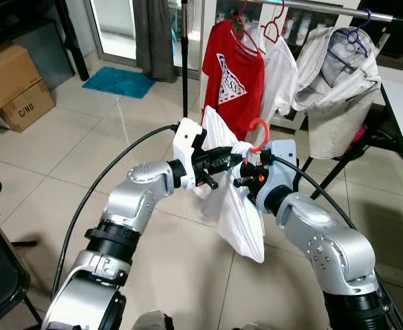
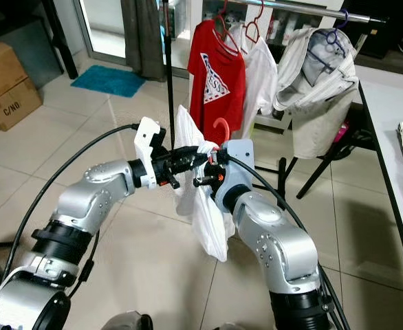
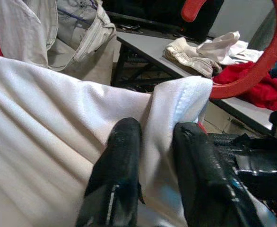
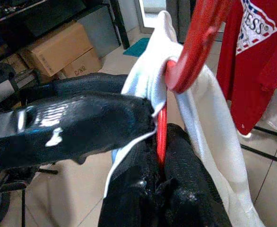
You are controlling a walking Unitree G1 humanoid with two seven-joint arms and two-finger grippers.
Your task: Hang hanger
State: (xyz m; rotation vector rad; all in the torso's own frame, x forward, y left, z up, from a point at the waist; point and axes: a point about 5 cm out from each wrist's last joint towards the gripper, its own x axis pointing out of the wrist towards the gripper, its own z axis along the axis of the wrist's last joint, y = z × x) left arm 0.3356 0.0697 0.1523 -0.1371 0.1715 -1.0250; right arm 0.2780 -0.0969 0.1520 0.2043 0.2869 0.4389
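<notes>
While both arms meet mid-frame, we note the left gripper [image 1: 237,157] pinched shut on the white shirt [image 1: 239,220] collar. At its 3 o'clock, the right gripper [image 1: 251,177] is clamped on the red hanger [image 1: 259,132] neck. The rail [image 1: 339,8] sits at 12 o'clock, well apart. We judge the load light, the fabric limp and slippery, the hanger stiff: hold the neck.

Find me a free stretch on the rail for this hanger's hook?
Tight. The rail is crowded: red shirt, white shirt and beige jacket hang close together. Likeliest bare bit: between the white shirt's hook and the jacket's purple hanger. Both grippers hold the red hanger with its white garment.
</notes>
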